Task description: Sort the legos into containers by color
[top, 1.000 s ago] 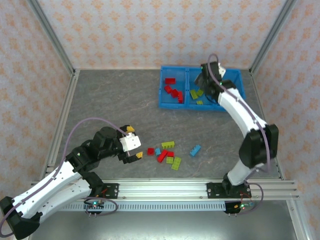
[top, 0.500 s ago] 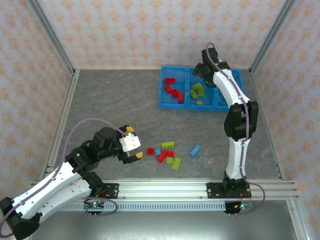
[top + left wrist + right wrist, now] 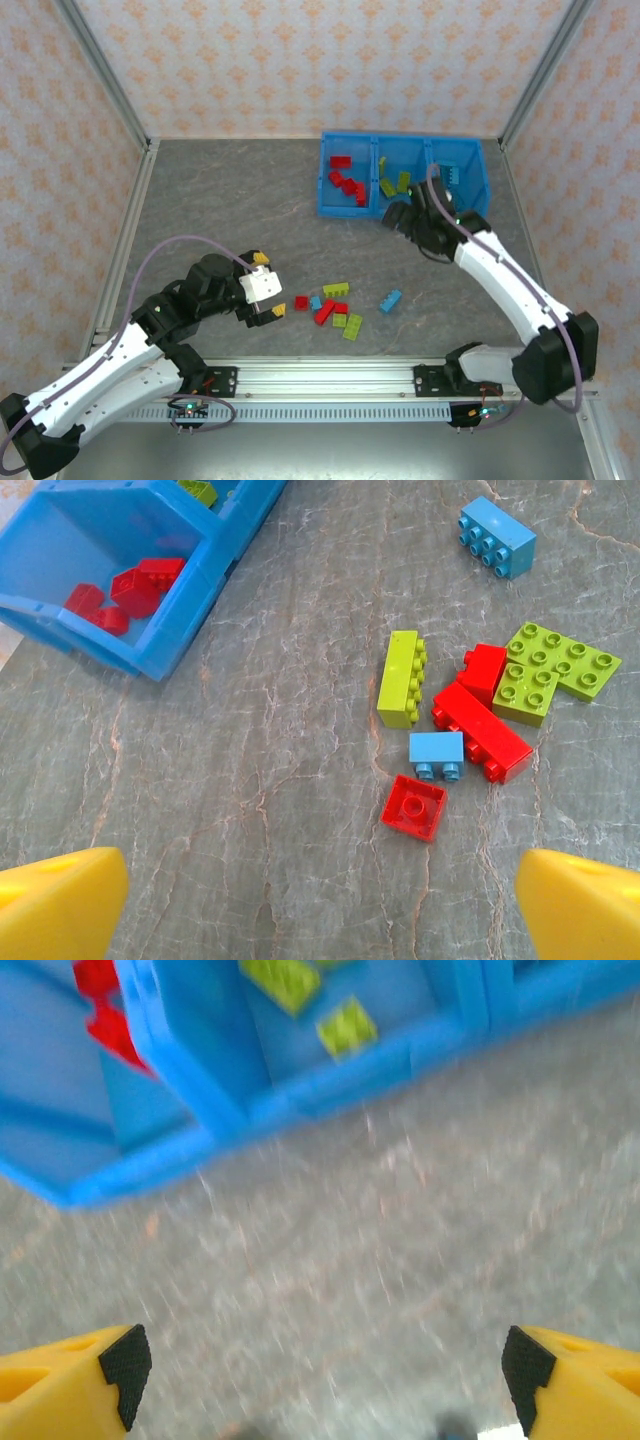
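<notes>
**Both arms empty, loose pile waiting**

The right fingers hang just in front of the blue bin, spread wide with nothing between them. The wrist view there is blurred, but bare worktop shows between the yellow tips.

The sorting is plain to see: red legos lie in the left compartment and yellow-green legos in the middle one. What the right compartment holds is light blue.

Down by the arm bases, the left fingers are wide apart too, empty, still just beside the loose cluster. That arm looks parked, not lined up for the next pick.

The cluster is a handful of red, yellow-green and light-blue pieces, several touching. One light-blue brick sits apart to the right.

The red square piece has room around it, so it looks an easy grab. The long red brick is pressed against its neighbours, and closing on it could drag them along.
</notes>
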You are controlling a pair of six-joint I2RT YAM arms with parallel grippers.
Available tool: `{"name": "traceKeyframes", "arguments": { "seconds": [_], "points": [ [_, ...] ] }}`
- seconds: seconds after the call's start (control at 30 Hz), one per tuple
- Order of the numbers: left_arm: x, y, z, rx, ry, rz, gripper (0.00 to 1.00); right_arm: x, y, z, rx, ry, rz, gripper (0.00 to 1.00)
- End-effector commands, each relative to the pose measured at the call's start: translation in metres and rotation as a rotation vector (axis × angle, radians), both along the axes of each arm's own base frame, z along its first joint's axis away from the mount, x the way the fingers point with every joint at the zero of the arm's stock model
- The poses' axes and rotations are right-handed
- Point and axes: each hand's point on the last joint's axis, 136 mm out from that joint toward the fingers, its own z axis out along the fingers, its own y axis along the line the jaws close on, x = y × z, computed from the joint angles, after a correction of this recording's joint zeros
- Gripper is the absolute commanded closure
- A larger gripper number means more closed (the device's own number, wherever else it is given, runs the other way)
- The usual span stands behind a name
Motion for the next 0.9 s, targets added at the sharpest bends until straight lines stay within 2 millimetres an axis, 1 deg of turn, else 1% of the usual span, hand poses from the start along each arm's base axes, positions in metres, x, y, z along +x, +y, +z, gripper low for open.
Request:
{"name": "traceKeyframes", "arguments": {
  "seconds": [0.0, 0.07, 0.13, 0.2, 0.27, 0.37, 0.53, 0.6, 0.73, 0.8, 0.87],
  "points": [
    [0.004, 0.0, 0.0, -0.004, -0.019, 0.004, 0.0, -0.045, 0.004, -0.044, 0.021, 0.143, -0.063, 0.08],
    [0.004, 0.0, -0.002, 0.0, -0.015, 0.003, 0.0, -0.067, 0.01, -0.067, 0.016, 0.215, -0.062, 0.08],
    [0.004, -0.002, -0.003, -0.001, -0.009, -0.001, 0.0, -0.084, 0.01, -0.086, -0.009, 0.278, -0.067, 0.08],
    [0.003, -0.002, -0.003, 0.0, -0.003, -0.002, 0.0, -0.097, 0.012, -0.104, -0.022, 0.341, -0.063, 0.1],
    [0.003, -0.001, -0.003, -0.001, -0.003, 0.0, 0.0, -0.105, 0.016, -0.117, -0.032, 0.385, -0.053, 0.14],
    [0.003, -0.001, -0.003, 0.0, -0.006, 0.002, 0.0, -0.11, 0.024, -0.13, -0.035, 0.421, -0.036, 0.21],
    [0.004, 0.0, -0.005, 0.008, -0.002, 0.007, 0.0, -0.11, 0.037, -0.15, -0.041, 0.466, -0.017, 0.32],
    [0.004, 0.001, -0.006, 0.01, -0.003, 0.009, 0.0, -0.111, 0.039, -0.159, -0.04, 0.478, -0.017, 0.39],
    [0.005, 0.002, -0.005, 0.011, -0.009, 0.016, 0.0, -0.114, 0.033, -0.166, -0.045, 0.466, -0.042, 0.54],
    [0.004, 0.002, -0.005, 0.008, -0.01, 0.013, 0.0, -0.113, 0.028, -0.162, -0.056, 0.445, -0.051, 0.62],
    [0.004, 0.001, -0.004, 0.005, -0.01, 0.011, 0.0, -0.11, 0.024, -0.151, -0.063, 0.404, -0.057, 0.69]
  ]
}}
